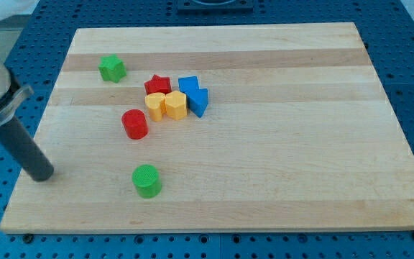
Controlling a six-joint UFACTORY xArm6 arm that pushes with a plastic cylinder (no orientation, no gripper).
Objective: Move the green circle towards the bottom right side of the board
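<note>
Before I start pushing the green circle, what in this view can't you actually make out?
- My tip: whether it touches the board; one view cannot tell.
- Arm above the rod: cut off by the view's left edge.
- Clustered blocks: the yellow blocks overlap the red star and the blue blocks, so exact shapes stay unclear.
- Green circle: far side hidden.

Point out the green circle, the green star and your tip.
green circle point(146, 178), camera view, on its top face.
green star point(111, 67), camera view, on its top.
my tip point(42, 175), camera view, rod's very end.
</note>
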